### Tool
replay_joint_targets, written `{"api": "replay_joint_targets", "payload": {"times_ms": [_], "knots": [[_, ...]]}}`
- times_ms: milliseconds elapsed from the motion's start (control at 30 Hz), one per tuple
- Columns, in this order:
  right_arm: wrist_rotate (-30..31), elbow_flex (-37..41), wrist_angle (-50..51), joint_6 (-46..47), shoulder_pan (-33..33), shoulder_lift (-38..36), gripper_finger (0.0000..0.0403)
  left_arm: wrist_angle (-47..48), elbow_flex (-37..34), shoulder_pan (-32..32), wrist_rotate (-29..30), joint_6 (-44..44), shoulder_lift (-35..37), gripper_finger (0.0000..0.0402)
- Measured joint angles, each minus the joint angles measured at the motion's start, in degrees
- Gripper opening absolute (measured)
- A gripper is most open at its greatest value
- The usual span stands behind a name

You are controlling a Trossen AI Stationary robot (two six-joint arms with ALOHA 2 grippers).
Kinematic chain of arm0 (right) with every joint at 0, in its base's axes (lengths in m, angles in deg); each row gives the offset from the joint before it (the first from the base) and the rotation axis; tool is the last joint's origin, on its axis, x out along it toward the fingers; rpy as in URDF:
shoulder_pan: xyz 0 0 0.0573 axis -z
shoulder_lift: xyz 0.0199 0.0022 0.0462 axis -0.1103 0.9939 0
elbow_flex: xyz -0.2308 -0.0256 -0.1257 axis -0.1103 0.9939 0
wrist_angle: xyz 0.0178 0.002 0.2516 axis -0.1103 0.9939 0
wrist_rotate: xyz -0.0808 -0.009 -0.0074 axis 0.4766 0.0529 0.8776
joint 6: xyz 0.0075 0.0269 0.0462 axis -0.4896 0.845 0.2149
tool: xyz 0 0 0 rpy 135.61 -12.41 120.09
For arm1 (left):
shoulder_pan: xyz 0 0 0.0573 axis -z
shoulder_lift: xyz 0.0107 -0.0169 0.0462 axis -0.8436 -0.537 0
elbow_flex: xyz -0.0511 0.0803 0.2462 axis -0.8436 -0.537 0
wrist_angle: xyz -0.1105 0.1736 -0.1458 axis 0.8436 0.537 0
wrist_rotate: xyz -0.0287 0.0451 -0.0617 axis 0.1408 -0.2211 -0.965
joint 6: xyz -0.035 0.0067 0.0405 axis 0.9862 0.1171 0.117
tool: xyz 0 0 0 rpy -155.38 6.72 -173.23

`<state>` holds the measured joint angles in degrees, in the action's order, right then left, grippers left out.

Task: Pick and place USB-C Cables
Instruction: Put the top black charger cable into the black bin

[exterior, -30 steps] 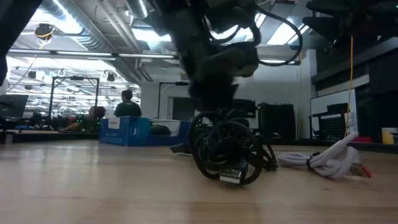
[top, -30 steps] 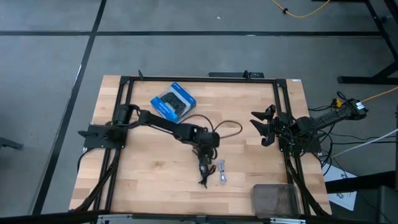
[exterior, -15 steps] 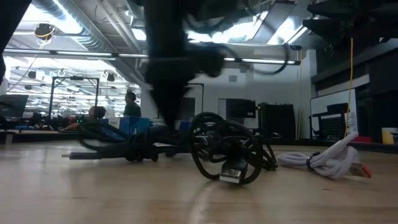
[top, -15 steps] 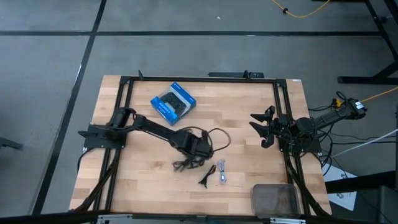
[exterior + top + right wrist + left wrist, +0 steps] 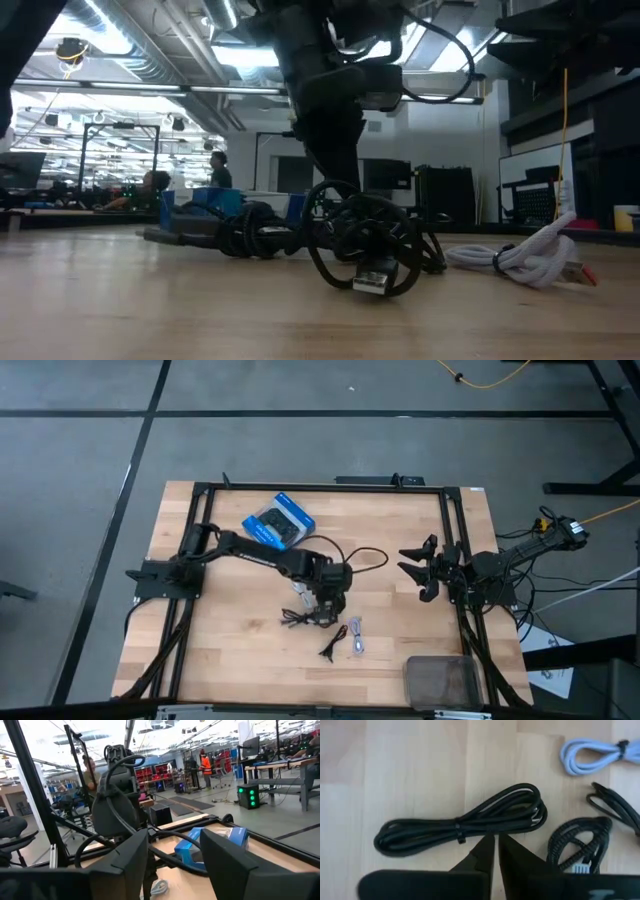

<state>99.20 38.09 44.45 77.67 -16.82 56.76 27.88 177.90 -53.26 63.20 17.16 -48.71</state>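
Hovering over the middle of the bench (image 5: 200, 650), the left pincer (image 5: 496, 851) has its two fingers pressed together with nothing between them, directly above a tied black cable bundle (image 5: 460, 826) that lies flat on the wood. In the high view this bundle (image 5: 300, 620) rests just beside the arm's wrist, a little apart from the other USB-C cables. I judge that it was set there on purpose, as a separate place for sorted cables (this is only my reading of the layout).

Two cables wait close together nearer the front edge: a loosely coiled black cable (image 5: 331, 642) and, just beside it, a white-grey cable (image 5: 356, 637). The left wrist view shows the same white-grey one (image 5: 592, 754) folded into a small loop with a tie, and the black coil (image 5: 577, 845) with its plug end turned toward the camera. In the low view the coil (image 5: 368, 245) stands partly on its edge, so it may roll or spring open when gripped.

The blue box (image 5: 279, 525) lies well apart, toward the far side, and is not part of the job.

The right pincer (image 5: 420, 567) waits at the right side of the bench, its fingers partly open and holding nothing.
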Motion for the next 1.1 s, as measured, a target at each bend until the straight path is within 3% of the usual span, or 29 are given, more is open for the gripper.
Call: {"api": "replay_joint_targets", "payload": {"times_ms": [233,433,600,733,967,1100], "knots": [[0.00,0.00,0.00,-0.24,0.00,0.00,0.0184,0.00,0.00,-0.89,-1.86,-8.00,0.00,0.0090],[-0.02,0.00,0.03,-0.51,0.00,0.00,0.0184,-0.16,0.00,-0.70,1.75,-17.51,0.00,0.0125],[-0.08,0.00,1.10,-0.13,0.00,0.00,0.0184,-0.50,0.00,-0.20,8.13,-34.09,-0.75,0.0129],[-0.11,0.00,2.03,-0.01,-0.01,0.00,0.0184,-0.57,-0.07,0.70,8.75,-45.73,-2.01,0.0129],[-1.05,0.00,2.85,1.52,0.00,-0.02,0.0184,-6.47,-0.07,1.38,13.33,-51.29,-5.07,0.0129],[-5.27,0.00,2.94,2.74,-0.02,-0.02,0.0184,-8.99,-0.01,1.00,11.88,-53.94,-6.89,0.0129]]}}
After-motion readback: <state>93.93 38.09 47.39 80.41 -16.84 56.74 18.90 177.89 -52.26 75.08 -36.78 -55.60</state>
